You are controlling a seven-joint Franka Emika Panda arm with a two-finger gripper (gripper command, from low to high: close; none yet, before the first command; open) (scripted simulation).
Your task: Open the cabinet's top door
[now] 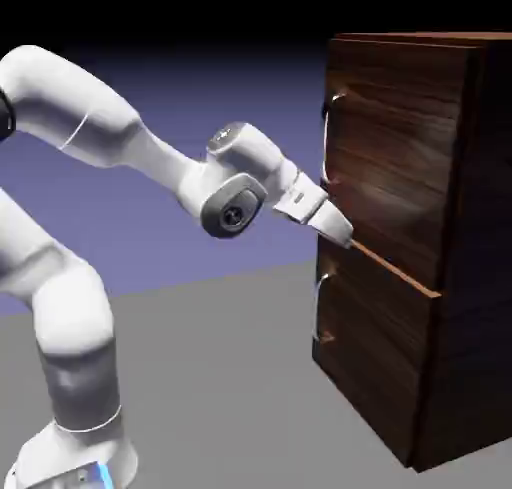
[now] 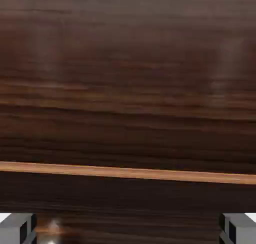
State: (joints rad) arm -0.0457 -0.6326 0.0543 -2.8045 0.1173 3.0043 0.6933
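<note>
The cabinet [image 1: 420,237] stands at the right of the exterior view, dark glossy wood, both front panels shut flush. The top door [image 1: 395,157] is its upper panel, with a curved silver handle [image 1: 330,137] at its left edge; a thin orange-brown seam [image 2: 125,172] divides it from the lower panel [image 1: 370,362].

The arm [image 1: 120,137] reaches in from the lower left. The gripper [image 1: 338,229] sits close against the cabinet front at about the level of the seam, below the handle and holding nothing. In the hand view the two fingers [image 2: 17,227] stand far apart at the bottom corners with only wood between them: jaws wide open.

Assessment: the step in hand is the approach to the handle, not yet reached. To do it well, the hand should rise toward the handle and set one finger on each side of the bar before closing (contact with the panel cannot be confirmed from either view). The wood is glossy and offers no purchase; only the handle will.

The table [image 1: 220,377] is plain grey, with a blue-violet backdrop behind.
</note>
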